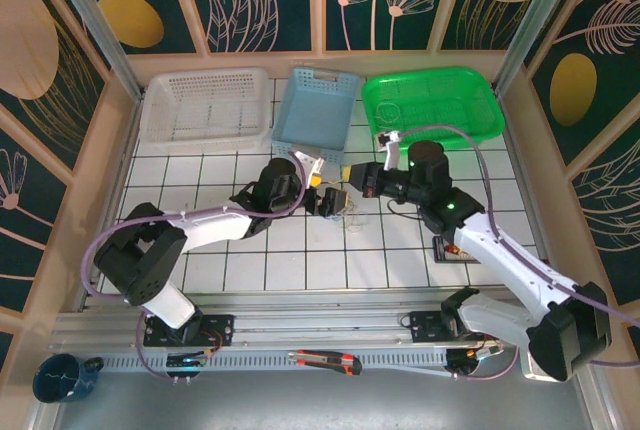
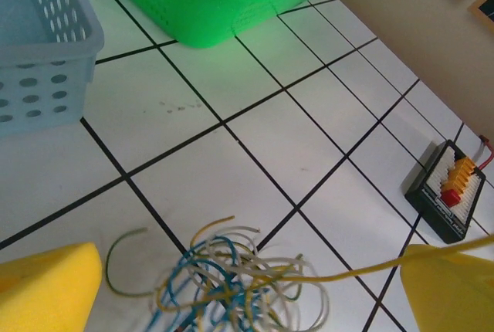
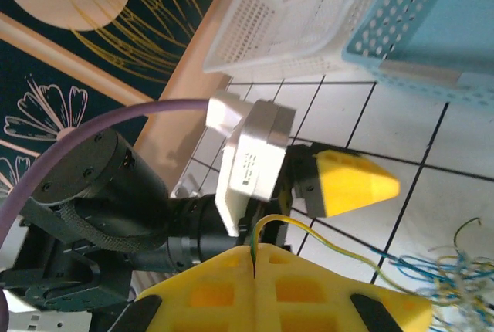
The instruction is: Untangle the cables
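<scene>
The cables [image 1: 346, 213] are a small tangle of blue, yellow and pale wires on the white tiles at mid-table. In the left wrist view the tangle [image 2: 231, 278] lies between the wide-apart yellow fingers of my open left gripper [image 2: 247, 305], which hovers just over it. One yellow cable [image 2: 370, 270] runs in a slack curve out of the tangle to the right. My right gripper [image 3: 254, 249] is shut on that yellow cable's end, pinched in the seam between its yellow fingers. From above, the right gripper [image 1: 350, 172] sits just beyond the left gripper [image 1: 332, 200].
Three baskets line the far edge: white [image 1: 205, 105], blue [image 1: 315, 100] and green [image 1: 430, 105]. A black connector board [image 1: 452, 248] lies right of the tangle. A utility knife [image 1: 325, 360] rests on the front rail, and a blue mug [image 1: 60, 378] stands at the near left.
</scene>
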Tool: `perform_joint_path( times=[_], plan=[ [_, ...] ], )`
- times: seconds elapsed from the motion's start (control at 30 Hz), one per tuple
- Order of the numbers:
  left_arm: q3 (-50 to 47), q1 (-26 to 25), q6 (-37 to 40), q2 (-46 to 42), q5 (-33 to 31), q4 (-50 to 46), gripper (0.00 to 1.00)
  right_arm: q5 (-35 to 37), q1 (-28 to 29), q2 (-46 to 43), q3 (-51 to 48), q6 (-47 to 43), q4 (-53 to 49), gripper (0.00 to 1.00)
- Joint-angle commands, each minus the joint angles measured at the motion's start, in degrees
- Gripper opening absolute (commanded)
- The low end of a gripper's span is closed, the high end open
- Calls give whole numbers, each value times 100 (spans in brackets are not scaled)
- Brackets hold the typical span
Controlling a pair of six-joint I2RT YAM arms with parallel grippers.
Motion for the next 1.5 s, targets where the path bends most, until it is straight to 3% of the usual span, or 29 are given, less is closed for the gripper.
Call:
perform_joint_path(
  times=[0.0, 0.3, 0.5, 0.8, 1.07, 1.17, 1.37, 1.47],
  plan=[
    [168, -22, 144, 185, 111, 425, 98, 67, 181, 98, 299, 66, 365, 0],
    [10, -50, -54, 525, 282, 923, 91, 114, 378, 193, 405, 119, 404, 0],
    [-177, -58, -110, 764, 265, 1025, 69, 163, 324, 185, 797, -7, 213, 0],
    [-621, -57, -177, 959, 116, 1197, 44, -538, -445, 245, 1714, 266, 446, 0],
    [-691, -51, -214, 1217, 106, 1210, 34, -1044, -879, 360, 2499, 756, 924, 0],
    [-711, -56, -269, 1153, 99, 1232, 42, -1081, -963, 361, 2570, 803, 967, 0],
    [-672, -58, -385, 752, 63, 1082, 74, -1058, -1190, 259, 2218, 814, 1028, 0],
    [-640, -49, -432, 468, 73, 940, 85, -1046, -1329, 188, 1895, 831, 1092, 0]
  ],
)
